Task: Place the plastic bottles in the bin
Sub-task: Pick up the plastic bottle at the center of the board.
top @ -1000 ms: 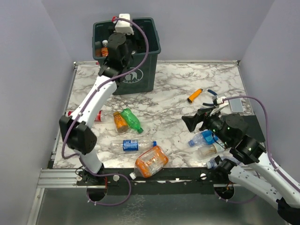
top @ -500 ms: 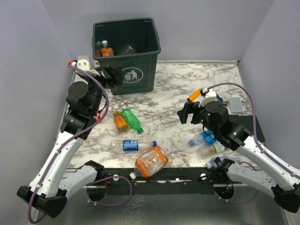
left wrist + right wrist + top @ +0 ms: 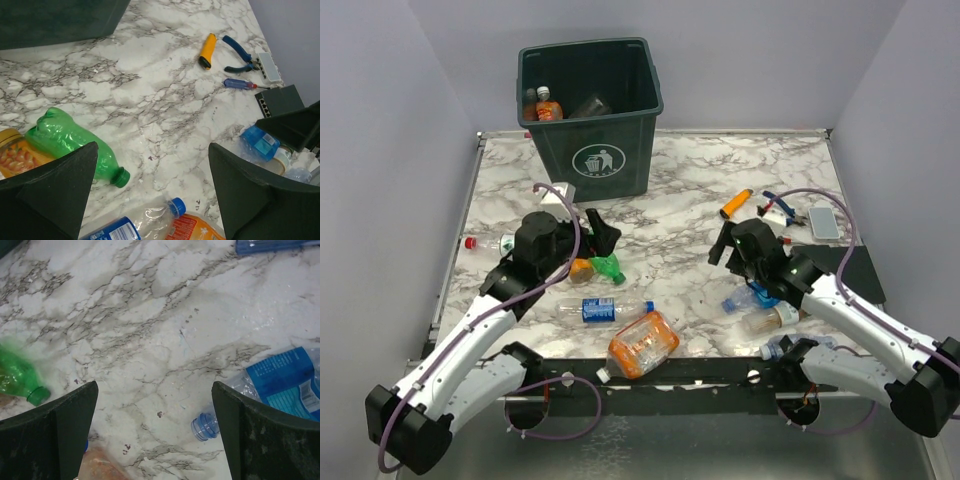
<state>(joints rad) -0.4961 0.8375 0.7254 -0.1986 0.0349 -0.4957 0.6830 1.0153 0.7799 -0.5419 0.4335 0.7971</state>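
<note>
Top external view: the left gripper [image 3: 600,228] hung open, a crumpled green plastic bottle [image 3: 609,265] beside one finger. The tall dark green bin [image 3: 632,150], white litter symbol [image 3: 600,160] in front, stood beyond it. The right gripper [image 3: 722,245] gaped empty near a blue-labelled clear bottle [image 3: 758,294], print unreadable.

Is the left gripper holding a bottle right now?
No, in the left wrist view the left gripper is wide open, gripping nothing; the green bottle lies loose on the table beside it.
</note>
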